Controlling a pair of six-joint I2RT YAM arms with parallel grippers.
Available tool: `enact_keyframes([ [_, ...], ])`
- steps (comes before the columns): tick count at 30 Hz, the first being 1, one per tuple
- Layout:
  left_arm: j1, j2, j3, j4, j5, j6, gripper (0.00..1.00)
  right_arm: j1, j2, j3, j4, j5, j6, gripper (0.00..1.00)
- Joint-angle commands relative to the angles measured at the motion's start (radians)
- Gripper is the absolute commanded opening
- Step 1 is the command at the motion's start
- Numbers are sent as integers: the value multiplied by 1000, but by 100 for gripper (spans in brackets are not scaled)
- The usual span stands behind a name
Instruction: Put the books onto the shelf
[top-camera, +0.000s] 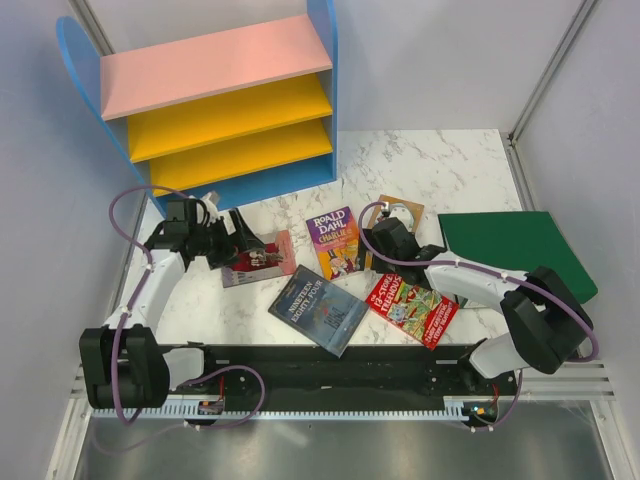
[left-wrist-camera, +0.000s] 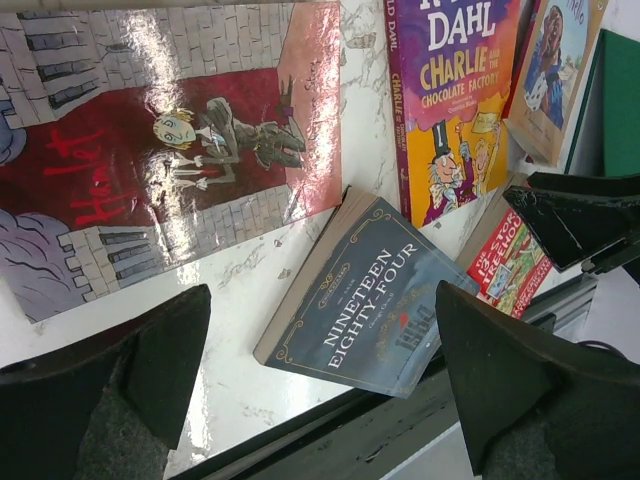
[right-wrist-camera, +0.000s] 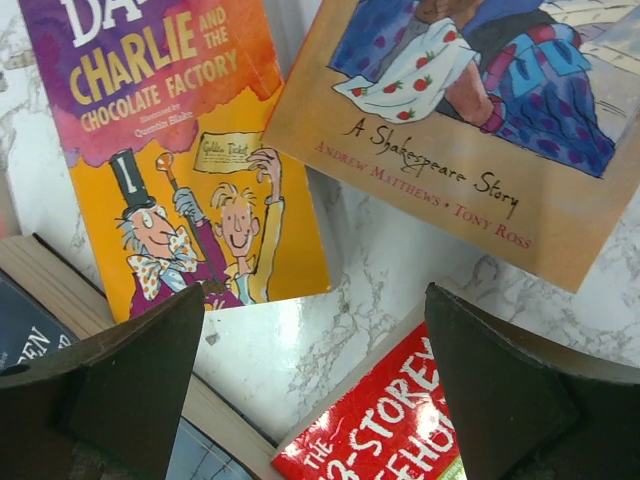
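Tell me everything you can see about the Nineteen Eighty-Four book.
Nineteen Eighty-Four is a dark blue-grey paperback with pale title lettering inside an ornate frame, and cream page edges. It lies closed, flat and cover up, skewed on the marble table. Its near corner reaches over the black rail at the front edge. Charlie and the red Treehouse book lie close to its corners; whether they touch is unclear. Nothing grips it.

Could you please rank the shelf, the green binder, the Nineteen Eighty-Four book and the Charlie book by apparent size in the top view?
1. shelf
2. green binder, its near edge partly behind the right arm
3. Nineteen Eighty-Four book
4. Charlie book
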Motion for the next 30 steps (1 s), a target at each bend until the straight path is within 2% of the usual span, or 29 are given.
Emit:
enact_keyframes([
  [1, 4, -6, -18, 31, -9, -24, 100, 3, -31, 8, 66, -66, -24, 98],
  [2, 2, -20, -38, 51, 8, -64, 100, 4, -40, 3, 81, -87, -32, 98],
  [3, 2, -35, -120, 89, 87, -167, 100, 6, -45, -12, 116, -116, -35, 98],
  [4, -4, -64, -176, 196, 106, -238, 100, 6, -50, -20, 126, -164, -36, 98],
  [6, -18, -193, -300, 313, 97, -411, 100, 12, -54, -29, 158, -205, -27, 98],
  [7, -51, -242, -402, 345, 70, -447, 100, 18, -53, -30, 158, -230, -27, 98],
  [8, -89, -294, -441, 364, 39, -472, 100, 24, -48, -30, 158, -230, -27, 98],
  [9, -107, -403, -499, 361, -11, -505, 100, 29, -42, -26, 142, -255, -21, 98],
  [10, -123, -448, -515, 346, -32, -515, 100, 41, -34, -18, 137, -259, -21, 98],
  [12, -162, -557, -523, 228, -84, -517, 100, 57, -4, 12, 83, -264, -30, 98],
  [15, -249, -603, -511, 111, -162, -532, 100, 93, 44, 63, 57, -264, -47, 98],
  [17, -341, -568, -500, 76, -220, -559, 100, 123, 88, 89, 39, -261, -56, 98],
  [18, -363, -530, -483, 25, -277, -570, 100, 130, 104, 112, 22, -255, -58, 98],
  [23, -429, -268, -434, 19, -335, -552, 100, 158, 168, 155, -9, -252, -62, 98],
  [30, -490, -80, -363, 108, -322, -608, 100, 169, 234, 189, -30, -333, -55, 98],
])
